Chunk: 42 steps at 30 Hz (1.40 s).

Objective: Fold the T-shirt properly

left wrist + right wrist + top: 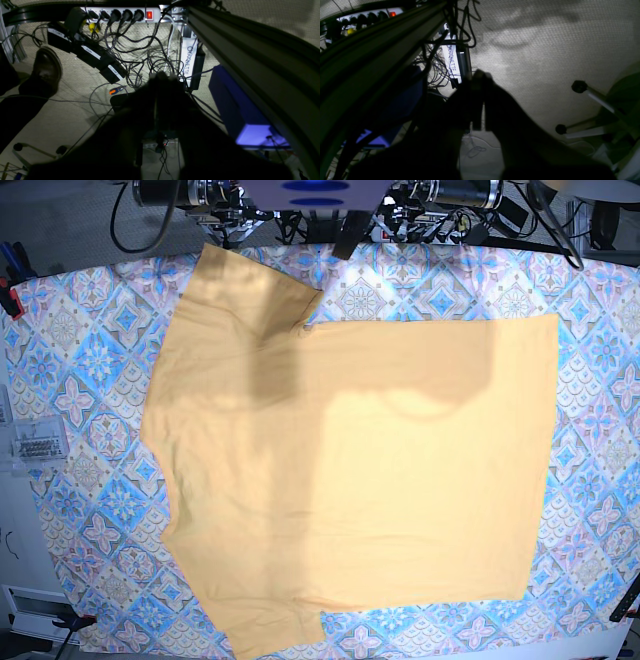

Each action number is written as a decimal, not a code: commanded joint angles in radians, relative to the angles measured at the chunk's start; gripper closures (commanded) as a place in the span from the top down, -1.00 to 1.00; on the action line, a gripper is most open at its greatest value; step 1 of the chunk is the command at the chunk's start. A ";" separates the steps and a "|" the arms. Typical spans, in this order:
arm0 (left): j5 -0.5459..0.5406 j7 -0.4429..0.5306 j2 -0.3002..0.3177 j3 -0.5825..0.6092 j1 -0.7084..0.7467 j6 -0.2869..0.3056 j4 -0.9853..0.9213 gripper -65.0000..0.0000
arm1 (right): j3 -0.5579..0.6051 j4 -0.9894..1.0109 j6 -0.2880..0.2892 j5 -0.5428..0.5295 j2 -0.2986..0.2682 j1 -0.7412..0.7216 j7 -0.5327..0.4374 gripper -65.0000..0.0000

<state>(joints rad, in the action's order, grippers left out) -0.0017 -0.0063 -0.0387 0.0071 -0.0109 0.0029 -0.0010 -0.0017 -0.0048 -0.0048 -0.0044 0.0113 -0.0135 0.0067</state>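
A plain yellow-orange T-shirt (350, 480) lies spread flat across the blue-pink patterned tablecloth (90, 350) in the base view, its long axis running across the picture: the straight hem forms the right-hand edge, the shoulders and neckline sit at the left. One short sleeve (245, 285) points toward the top edge of the view, the other (270, 620) toward the bottom edge. The cloth looks soft and matte, nearly free of creases, with a broad grey shadow falling over its upper part. The tablecloth beneath is printed with a repeating tile-like motif of diamonds and florets.

Neither arm reaches over the shirt. Both wrist cameras look down past the table at a pale, finely woven carpet (545, 50). The left gripper (162, 76) shows as a dark silhouette, its jaws pressed together with nothing between them, above a tangle of black cables (140, 62), a white power strip (122, 15) with a lit red switch, and a white label (188, 61) hand-lettered "CHOUQUETTE" (partly legible from the right wrist too). A brown leather shoe (46, 68) stands on the carpet at the left. The right gripper (480, 75) is likewise dark, jaws closed and empty, beside a grooved metal frame rail (370, 50).
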 commanded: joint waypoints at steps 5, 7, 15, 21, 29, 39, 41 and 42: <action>-0.004 0.007 -0.003 -0.002 0.001 -0.004 0.001 -1.00 | 0.001 -0.001 0.001 0.001 0.000 0.002 -0.007 -1.00; -0.004 0.007 -0.002 -0.002 0.001 -0.004 0.001 -1.00 | 0.001 -0.001 0.001 0.001 0.000 0.002 -0.007 -1.00; 0.004 0.007 -0.002 0.000 0.002 -0.004 0.001 -1.00 | 0.001 0.004 0.001 0.001 0.000 0.005 -0.007 -1.00; 0.006 0.007 0.001 0.001 0.032 -0.004 0.001 -1.00 | 0.001 -0.002 0.001 0.001 0.000 0.045 -0.018 -1.00; 0.006 0.007 0.024 0.001 0.073 -0.004 0.002 -1.00 | 0.002 0.005 0.001 0.001 0.000 0.102 -0.055 -1.00; 0.007 0.007 0.047 0.003 0.144 -0.004 0.001 -1.00 | 0.002 0.005 0.001 0.001 -0.003 0.162 -0.057 -1.00; 0.006 0.010 0.063 0.003 0.171 -0.004 0.002 -1.00 | 0.002 -0.001 0.001 0.001 -0.003 0.186 -0.058 -1.00; -0.002 0.012 0.067 0.001 0.180 -0.005 0.003 -1.00 | 0.002 -0.001 0.001 0.001 -0.004 0.197 -0.064 -1.00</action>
<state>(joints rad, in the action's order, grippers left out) -0.0021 0.0135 0.0231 0.0074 0.1539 0.0029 0.0063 -0.0006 -0.0124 -0.0044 -0.0048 0.0109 0.1612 -0.0681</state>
